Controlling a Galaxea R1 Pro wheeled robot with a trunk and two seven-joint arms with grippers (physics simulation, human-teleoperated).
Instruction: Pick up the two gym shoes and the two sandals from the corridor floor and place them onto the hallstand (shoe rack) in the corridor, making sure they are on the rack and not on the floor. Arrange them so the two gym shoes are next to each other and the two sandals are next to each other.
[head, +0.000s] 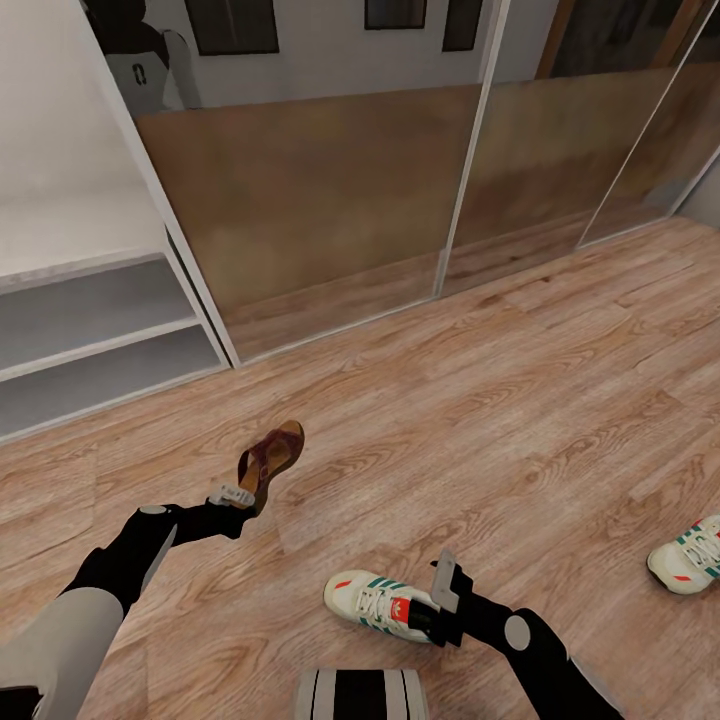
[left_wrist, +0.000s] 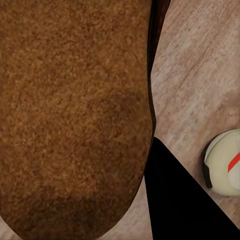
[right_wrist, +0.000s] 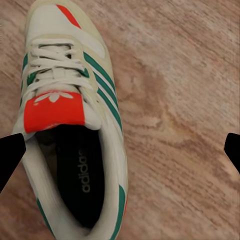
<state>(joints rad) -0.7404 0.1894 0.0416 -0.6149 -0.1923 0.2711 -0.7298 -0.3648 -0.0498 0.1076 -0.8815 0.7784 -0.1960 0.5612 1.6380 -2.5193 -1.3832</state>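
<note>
Two pickups on the go, one shoe in hand

Head view: gripping one sandal (head: 272, 456) by its heel end in the left gripper (head: 236, 494), clamped shut on it, toe pointing up and away from the fingers, apparently clear of the corridor floor (head: 520, 400). Hovering with the right gripper (head: 445, 588) just at the heel of a gym shoe (head: 382, 602); touching or not, cannot tell. Second gym shoe (head: 690, 553) well apart on that gripper's outer side. Hallstand (head: 90, 330) beyond the left gripper.

Left wrist view: brown sandal surface pressed close, trainer toe near on the floor.

Right wrist view: fingers spread wide, holding nothing, shoe's heel opening beside one fingertip, bare planks across the rest of the gap.

Judged step: lining up the trainer grasp. Next, probably: shift sideways to straddle the heel, lower, close.

Counted: two gym shoes, one sandal, one hallstand
</note>
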